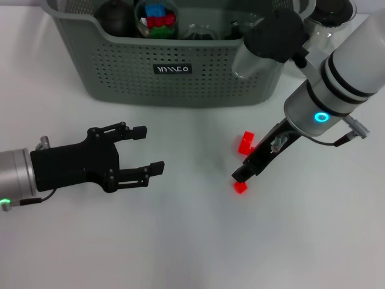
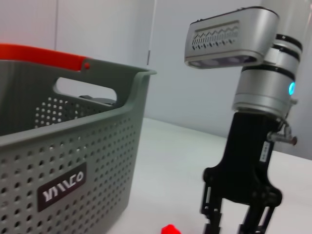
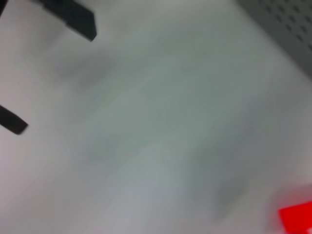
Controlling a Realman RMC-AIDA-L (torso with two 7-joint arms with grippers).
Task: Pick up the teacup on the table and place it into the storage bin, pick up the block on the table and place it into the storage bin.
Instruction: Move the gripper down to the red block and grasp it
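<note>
Left gripper [image 1: 144,149]: black, nearest the head camera, hovering over the bare white table [image 1: 180,241]; its two fingers [image 1: 139,131] are spread wide with nothing between them, tips pointing toward the right arm.
Right gripper [image 1: 242,174]: black, angled down from the silver arm, its tip low over the table; its fingers are partly open.
Block [image 1: 246,142]: red, lying on the table just beside the right gripper's body, on the bin side of its tip.
Small red piece [image 1: 240,187]: on the table right at the tip of the right gripper, touching or nearly touching; which one cannot be told.
Storage bin [image 1: 180,81]: grey-green perforated basket with a black label, standing beyond both grippers, well apart from the left fingers and nearer the right arm's upper part.
Bin contents: a dark round object [image 1: 115,17], a clear container holding coloured pieces [image 1: 156,18] and other glassy items; a teacup cannot be picked out with certainty.
Left wrist view: shows the bin's labelled wall [image 2: 63,187], the right gripper [image 2: 236,225] standing over the table, and a red piece [image 2: 170,229] near its fingertips.
</note>
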